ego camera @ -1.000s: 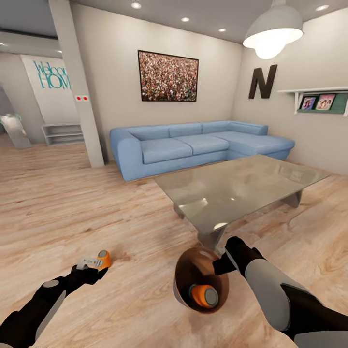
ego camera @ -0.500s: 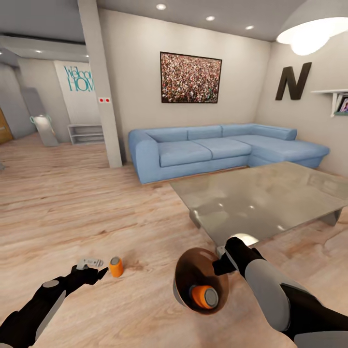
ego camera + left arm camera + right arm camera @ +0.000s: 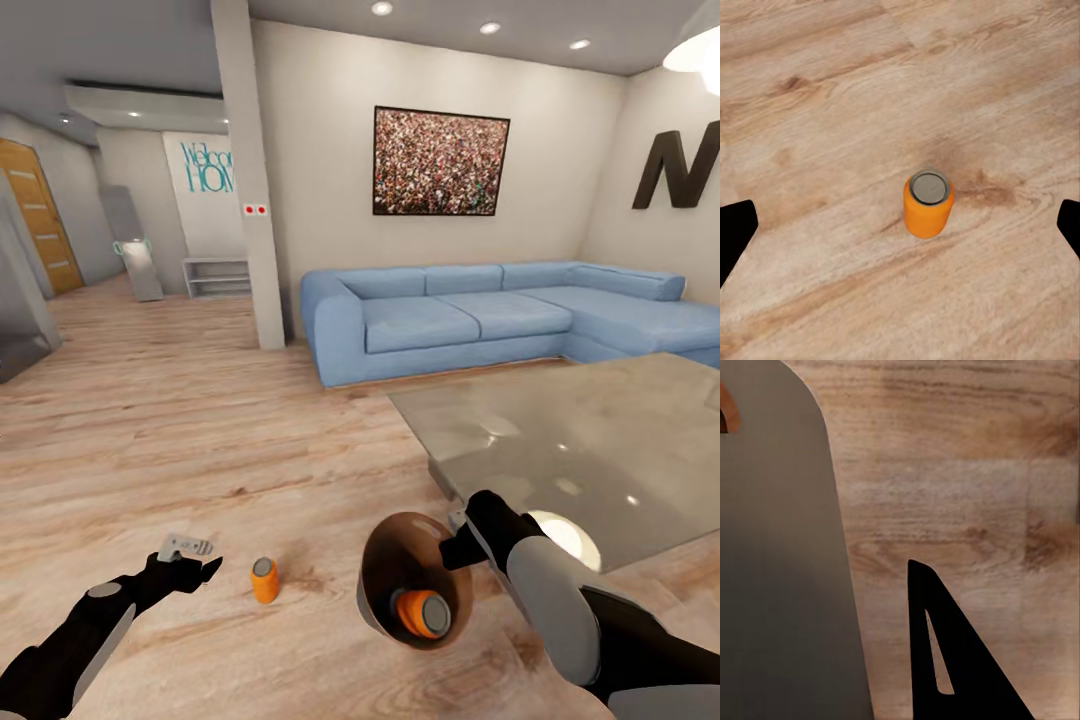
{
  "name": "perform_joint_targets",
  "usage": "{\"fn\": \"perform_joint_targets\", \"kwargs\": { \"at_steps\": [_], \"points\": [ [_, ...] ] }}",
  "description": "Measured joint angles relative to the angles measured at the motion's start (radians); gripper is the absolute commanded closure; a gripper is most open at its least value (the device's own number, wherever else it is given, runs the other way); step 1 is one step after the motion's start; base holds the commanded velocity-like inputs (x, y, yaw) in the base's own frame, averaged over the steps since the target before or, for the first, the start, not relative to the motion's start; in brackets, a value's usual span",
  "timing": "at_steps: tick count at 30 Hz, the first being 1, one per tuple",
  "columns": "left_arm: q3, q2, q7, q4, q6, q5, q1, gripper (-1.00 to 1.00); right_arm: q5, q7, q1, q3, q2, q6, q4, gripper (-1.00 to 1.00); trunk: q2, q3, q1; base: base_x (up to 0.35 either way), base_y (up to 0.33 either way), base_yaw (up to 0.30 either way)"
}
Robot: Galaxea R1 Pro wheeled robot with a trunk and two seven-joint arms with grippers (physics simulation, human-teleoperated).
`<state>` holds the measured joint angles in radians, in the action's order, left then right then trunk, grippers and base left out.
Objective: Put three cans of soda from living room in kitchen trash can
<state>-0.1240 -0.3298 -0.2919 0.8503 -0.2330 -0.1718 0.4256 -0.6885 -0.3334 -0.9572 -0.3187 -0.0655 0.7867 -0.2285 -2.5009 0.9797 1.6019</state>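
An orange can of soda [image 3: 264, 580] stands upright on the plank floor, just right of my left gripper [image 3: 193, 558]. That gripper is open, and in the left wrist view the can [image 3: 928, 202] sits on the floor between the widely spread fingertips [image 3: 736, 229], untouched. My right gripper [image 3: 457, 537] is shut on the rim of the tash can [image 3: 385, 560], which hangs tilted over the floor. A second orange can [image 3: 422, 613] lies inside it. The right wrist view shows the bin's grey wall [image 3: 780, 585] beside one dark finger [image 3: 952, 660].
The glass-topped low table [image 3: 600, 440] stands close at the right front, with the blue corner sofa [image 3: 480, 315] behind it. A pillar [image 3: 250, 170] rises left of the sofa. Open plank floor [image 3: 150, 400] stretches left toward a hallway with a wooden door [image 3: 40, 225].
The whole view has swung left, sliding sofa and table rightward. The orange can that was at my left gripper's tips now stands apart on the floor. The right gripper still holds the bin.
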Motion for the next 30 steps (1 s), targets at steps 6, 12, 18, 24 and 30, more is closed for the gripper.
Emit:
{"fn": "perform_joint_targets", "kwargs": {
  "at_steps": [6, 12, 18, 24, 30],
  "points": [
    [0.000, 0.000, 0.001, 0.000, 0.000, 0.000, 0.000, -1.00, -0.001, -0.005, 0.000, -0.002, 0.004, -0.006, -0.002, 1.00, 0.000, 0.000, 0.000, 0.162, 0.070, 0.018],
    [0.000, 0.000, 0.003, -0.001, 0.000, 0.002, 0.000, -1.00, -0.002, -0.007, -0.001, -0.001, 0.007, -0.009, -0.005, 1.00, 0.000, 0.000, 0.000, 0.073, 0.012, 0.003],
    [-0.001, 0.000, 0.002, -0.003, -0.001, 0.004, 0.000, -1.00, -0.003, -0.007, -0.001, -0.002, 0.009, -0.010, -0.009, 1.00, 0.000, 0.000, 0.000, 0.266, 0.001, 0.000],
    [-0.007, 0.028, 0.000, -0.024, 0.025, 0.004, -0.001, -1.00, -0.069, -0.035, 0.007, 0.008, 0.012, -0.054, -0.027, 1.00, 0.000, 0.000, 0.000, 0.000, 0.000, 0.000],
    [-0.007, 0.062, 0.000, -0.024, 0.026, 0.004, -0.001, -1.00, -0.133, -0.069, 0.007, 0.018, 0.012, -0.091, -0.027, 1.00, 0.000, 0.000, 0.000, 0.000, 0.000, 0.000]
  ]
}}
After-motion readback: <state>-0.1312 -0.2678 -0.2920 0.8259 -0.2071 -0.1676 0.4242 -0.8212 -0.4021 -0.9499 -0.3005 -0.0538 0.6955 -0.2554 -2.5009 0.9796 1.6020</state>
